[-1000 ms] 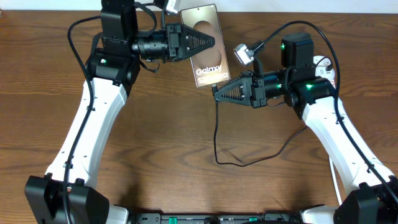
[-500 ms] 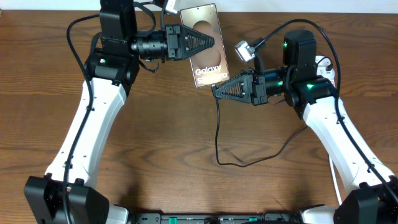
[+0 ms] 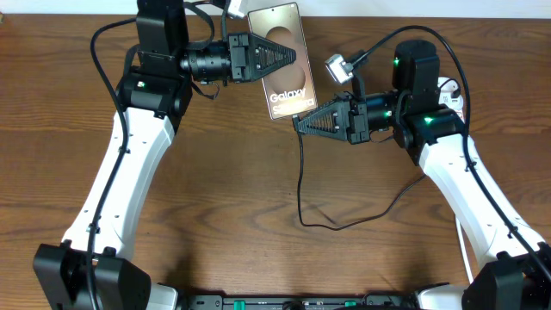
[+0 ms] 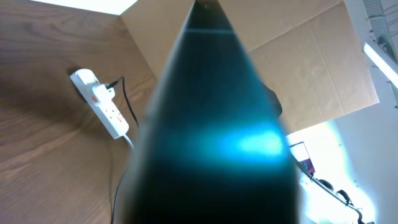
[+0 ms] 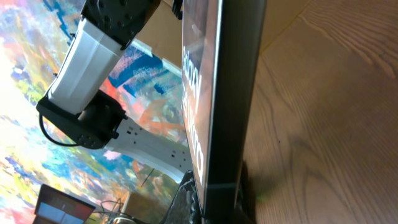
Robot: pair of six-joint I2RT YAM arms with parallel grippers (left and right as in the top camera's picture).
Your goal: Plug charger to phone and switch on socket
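Phone [image 3: 291, 93] is near desk's [image 3: 215, 189] far edge, approx mid-width. Bronze face is up w/ white "Galaxy" lettering toward its near end. In overhead view its top end overlaps the far edge. It's clear of the desk top.

L gripper [image 3: 293, 58] reaches in from the left, jaws closed on the phone across its upper half. In L wrist view the phone [image 4: 211, 124] is only a dark blurred slab filling mid-frame, w/ bluish glare.

Charger [image 3: 300, 181] is a thin black cable. It drops from R gripper [image 3: 299, 123] toward desk's near edge, bends, then runs right & back under the R arm. R gripper jaws are closed on the cable's plug end, tips just beside the middle of phone's near short edge.

R wrist view has the phone [image 5: 233, 93] edge-on & v. close, lettering on the face at left. There's a small dark bit at the phone's bottom end, low in frame. Can't tell if the plug tip touches the port.

Socket [image 4: 102, 102] is a white strip w/ red-marked switches, lying flat on desk. A black lead goes in at one end & a white cord leaves the other. In overhead only a bit of it [image 3: 445, 86] shows, toward desk's far right corner, behind the R arm.
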